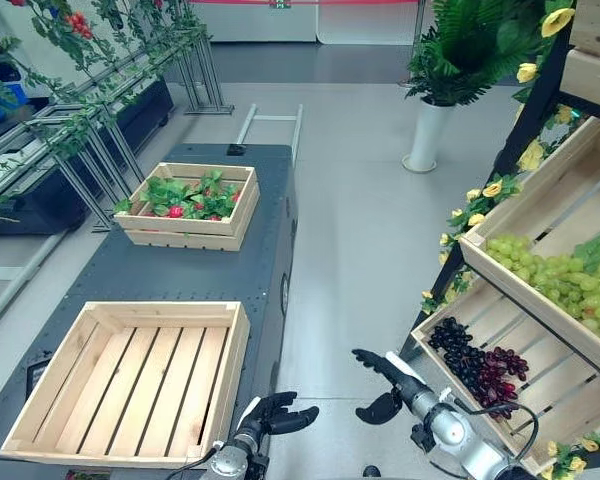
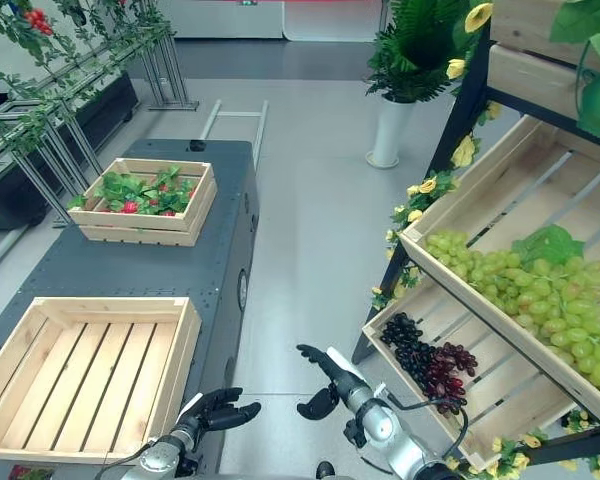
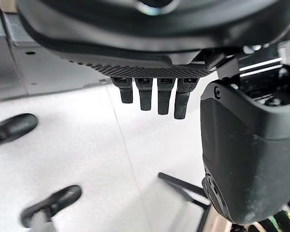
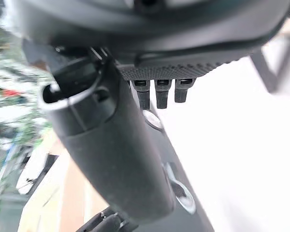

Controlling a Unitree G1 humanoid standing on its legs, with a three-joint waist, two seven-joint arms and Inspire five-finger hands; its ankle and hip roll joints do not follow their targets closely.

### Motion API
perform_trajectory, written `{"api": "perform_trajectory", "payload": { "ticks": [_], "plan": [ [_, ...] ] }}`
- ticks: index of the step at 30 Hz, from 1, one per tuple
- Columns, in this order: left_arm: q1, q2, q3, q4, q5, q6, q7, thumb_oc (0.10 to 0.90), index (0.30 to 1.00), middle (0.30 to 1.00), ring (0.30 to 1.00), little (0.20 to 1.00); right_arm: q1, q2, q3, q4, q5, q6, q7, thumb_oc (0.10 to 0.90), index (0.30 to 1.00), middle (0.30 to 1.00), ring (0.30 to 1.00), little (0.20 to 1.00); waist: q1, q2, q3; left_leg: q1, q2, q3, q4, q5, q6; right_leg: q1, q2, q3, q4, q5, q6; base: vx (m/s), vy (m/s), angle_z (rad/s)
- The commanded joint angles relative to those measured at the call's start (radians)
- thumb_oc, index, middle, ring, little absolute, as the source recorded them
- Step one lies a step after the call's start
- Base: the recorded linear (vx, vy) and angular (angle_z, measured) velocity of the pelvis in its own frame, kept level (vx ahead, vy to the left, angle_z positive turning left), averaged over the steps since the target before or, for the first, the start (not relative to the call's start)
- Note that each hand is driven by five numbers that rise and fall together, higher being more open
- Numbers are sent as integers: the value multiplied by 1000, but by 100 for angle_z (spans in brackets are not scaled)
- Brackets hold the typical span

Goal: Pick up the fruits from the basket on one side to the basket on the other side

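Hovering over floor, right robot hand [image 1: 380, 385] apparently open, empty, left robot hand [image 1: 278, 414] open, empty, beside wooden crate [image 1: 130, 380]

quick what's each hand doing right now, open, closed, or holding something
Left hand: open, holding nothing, beside the empty wooden crate.
Right hand: open, holding nothing, over the floor short of the dark grapes.

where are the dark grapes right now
The dark grapes lie in the lowest wooden shelf tray on the robot's right, below the green grapes, just beyond the right robot hand.
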Motion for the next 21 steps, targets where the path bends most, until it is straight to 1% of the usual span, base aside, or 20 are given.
{"api": "perform_trajectory", "payload": {
  "ticks": [1,2,4,7,10,12,14,16,19,21],
  "plan": [
    [-102,-15,-61,69,97,-68,-34,800,900,900,900,900,-71,58,-46,27,110,-4,31,800,900,900,900,900,21,-8,18,17,-50,-19,10,-90,30,47,-16,-36,6,-28,1,-2,-12,18],
    [-102,-16,-72,76,113,-71,-33,800,900,900,900,900,-70,75,-52,58,138,20,42,800,900,900,900,900,23,-5,18,16,-51,-23,10,-90,30,50,-16,-38,6,-31,-1,6,-6,18],
    [-108,-16,-83,88,92,-71,-37,800,900,900,900,900,-67,111,-66,138,216,64,50,800,900,900,900,900,28,3,19,16,-54,-36,10,-89,31,57,-17,-46,6,-37,-4,10,-4,27],
    [-114,-18,-77,102,82,-54,-33,800,900,900,900,900,-59,144,-91,219,268,95,52,800,900,900,900,900,34,10,20,13,-55,-53,10,-82,29,63,-18,-55,6,-40,-8,3,-6,14],
    [-120,-29,-79,129,102,-32,-33,800,900,900,900,900,-66,168,-111,305,292,116,37,800,900,900,900,900,42,11,20,9,-56,-64,10,-78,26,66,-18,-66,6,-44,-11,-11,-12,13],
    [-120,-32,-82,139,101,-31,-31,800,900,900,900,900,-70,173,-116,337,301,121,37,800,900,900,900,900,43,10,18,8,-55,-65,10,-77,25,66,-18,-67,6,-45,-12,-10,-6,17],
    [-121,-45,-78,167,101,-36,-31,800,900,900,900,900,-77,189,-157,462,345,129,58,800,900,900,900,900,49,9,12,9,-53,-71,10,-77,23,69,-14,-67,6,-49,-16,-1,-1,8],
    [-120,-52,-76,178,110,-46,-36,800,900,900,900,900,-79,196,-179,512,347,125,64,800,900,900,900,900,49,9,7,12,-51,-71,10,-77,23,72,-12,-62,6,-50,-19,29,9,2],
    [-119,-54,-79,179,111,-50,-45,800,900,900,900,900,-72,198,-209,543,372,114,73,800,900,900,900,900,47,8,2,16,-50,-70,10,-78,22,75,-9,-54,6,-49,-19,48,10,0],
    [-116,-52,-73,181,101,-57,-47,800,900,900,900,900,-67,198,-224,557,366,105,80,800,900,900,900,900,43,8,0,18,-50,-67,10,-79,22,75,-7,-47,6,-48,-19,36,7,0]
  ]
}}
